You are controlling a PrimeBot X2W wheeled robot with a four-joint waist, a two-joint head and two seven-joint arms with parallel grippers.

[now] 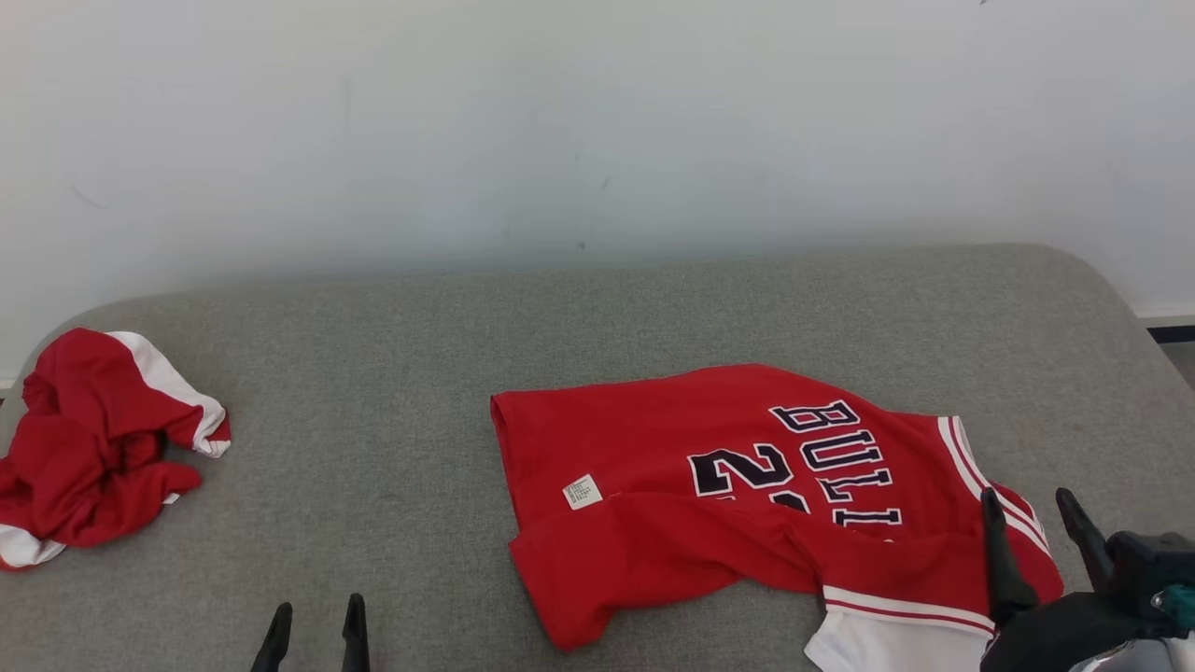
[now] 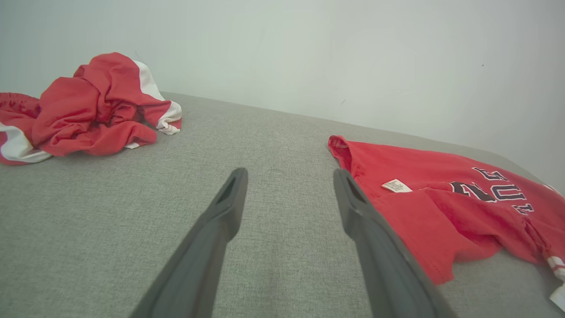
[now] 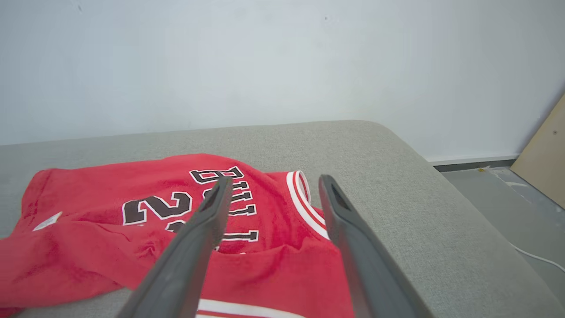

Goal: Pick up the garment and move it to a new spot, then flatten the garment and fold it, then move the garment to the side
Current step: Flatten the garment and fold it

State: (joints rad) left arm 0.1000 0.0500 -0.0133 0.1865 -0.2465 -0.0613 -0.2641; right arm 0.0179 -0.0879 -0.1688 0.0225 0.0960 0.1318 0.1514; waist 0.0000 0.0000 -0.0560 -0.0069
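Looks like we're on the flattening step: the red jersey lies rumpled at four o'clock on the grey surface. Our right gripper hovers by its striped trim, jaws parted, empty. The left gripper is likewise at seven. Next, we'd pinch that folded-over hem.

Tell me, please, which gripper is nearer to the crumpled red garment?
Left. The left gripper hovers over cushion right of the crumpled garment; the right gripper is farther off, over the jersey.

One red jersey, one crumpled red-and-white garment, one grey cushion and two grippers, the left gripper and the right gripper, are showing.
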